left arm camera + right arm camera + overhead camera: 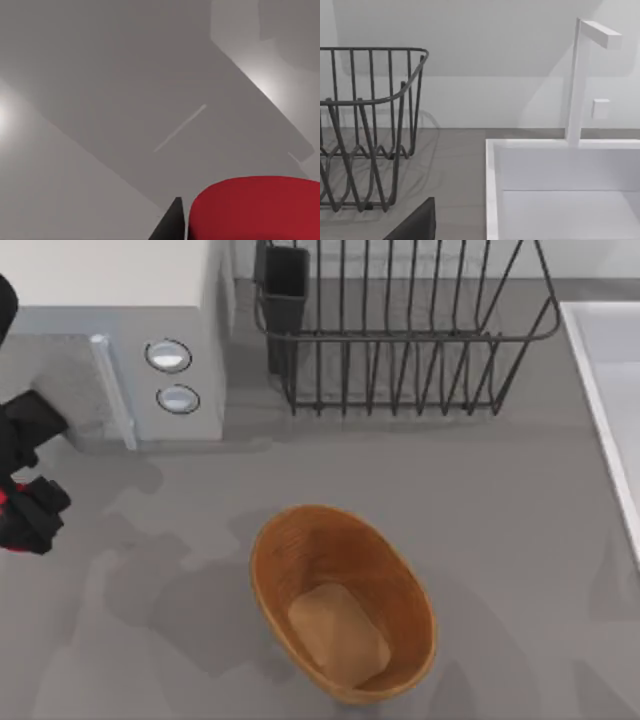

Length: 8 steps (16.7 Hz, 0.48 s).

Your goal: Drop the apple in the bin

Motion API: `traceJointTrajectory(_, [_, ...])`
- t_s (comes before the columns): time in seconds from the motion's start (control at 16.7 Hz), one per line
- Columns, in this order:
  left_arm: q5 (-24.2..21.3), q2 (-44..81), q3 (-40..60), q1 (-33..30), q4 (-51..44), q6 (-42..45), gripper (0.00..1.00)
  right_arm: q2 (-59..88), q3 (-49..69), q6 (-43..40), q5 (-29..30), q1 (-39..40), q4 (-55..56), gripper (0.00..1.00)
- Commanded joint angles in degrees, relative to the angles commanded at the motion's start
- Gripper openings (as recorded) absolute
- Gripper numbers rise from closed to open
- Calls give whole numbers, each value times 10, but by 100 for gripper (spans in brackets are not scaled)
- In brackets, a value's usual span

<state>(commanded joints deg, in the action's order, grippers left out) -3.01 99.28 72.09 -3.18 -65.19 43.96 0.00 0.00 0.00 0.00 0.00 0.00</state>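
Note:
The red apple (pixel 255 210) sits close against a dark finger (pixel 172 222) in the left wrist view, above the grey counter. From above, my left gripper (pixel 30 515) is at the table's far left edge, with slivers of red showing at it; it looks shut on the apple. The bin (pixel 275 570), an oval brown woven basket with a lighter flat bottom, stands in the front middle of the table, well to the right of that gripper, with nothing inside. A dark part of my right gripper (pixel 415 222) shows near the sink.
A black wire dish rack (pixel 400 330) stands at the back centre, also seen as the rack (pixel 365 130). A white sink (pixel 610 390) lies at the right edge, with its basin (pixel 560 190) and faucet (pixel 580 80). A white appliance (pixel 130 340) with two knobs occupies the back left.

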Motion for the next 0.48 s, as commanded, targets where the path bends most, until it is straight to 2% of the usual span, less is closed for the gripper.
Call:
traceJointTrajectory(0.24, [1, -12, 76, 21, -91, -1, 0, 0, 0, 0, 0, 0, 0, 100])
traceJointTrajectory(0.48, [18, -13, 123, 31, -101, 9, 0, 0, 0, 0, 0, 0, 0, 100])
